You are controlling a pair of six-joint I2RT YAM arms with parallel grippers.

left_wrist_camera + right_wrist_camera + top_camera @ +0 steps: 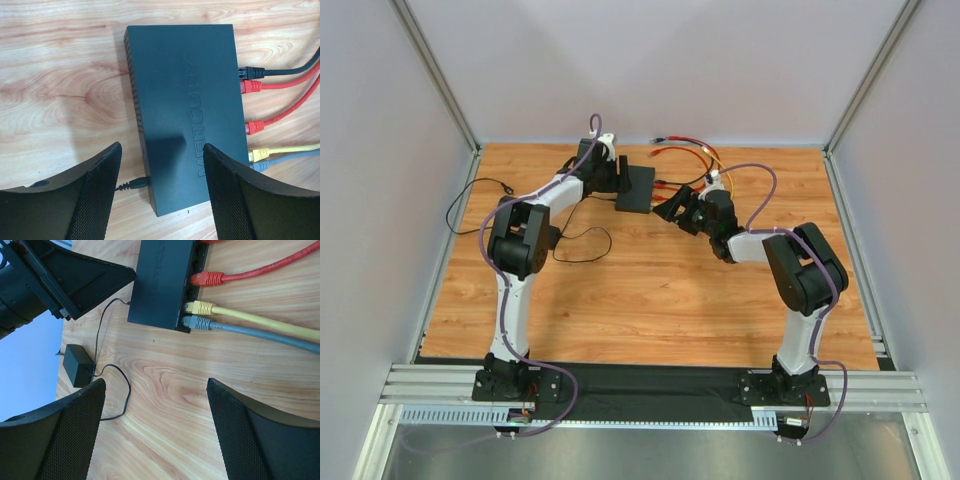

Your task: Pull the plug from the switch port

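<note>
The switch [187, 100] is a flat black box lying on the wooden table, also seen from above [636, 188]. Several plugs sit in the sockets along its right side: a black plug [251, 73], a red plug [250, 86], a second red plug [255, 127], a yellow plug [260, 154] and a grey plug [260, 165]. My left gripper [162, 192] hangs open over the switch's near end, one finger on each side. My right gripper [156, 435] is open over bare wood, short of the yellow plug [200, 307] and grey plug [196, 322].
A thin black power lead [131, 184] enters the switch's left side and runs to a small black adapter [77, 365]. Red, yellow and grey cables [695, 155] trail toward the back right of the table. Grey walls enclose the table on three sides.
</note>
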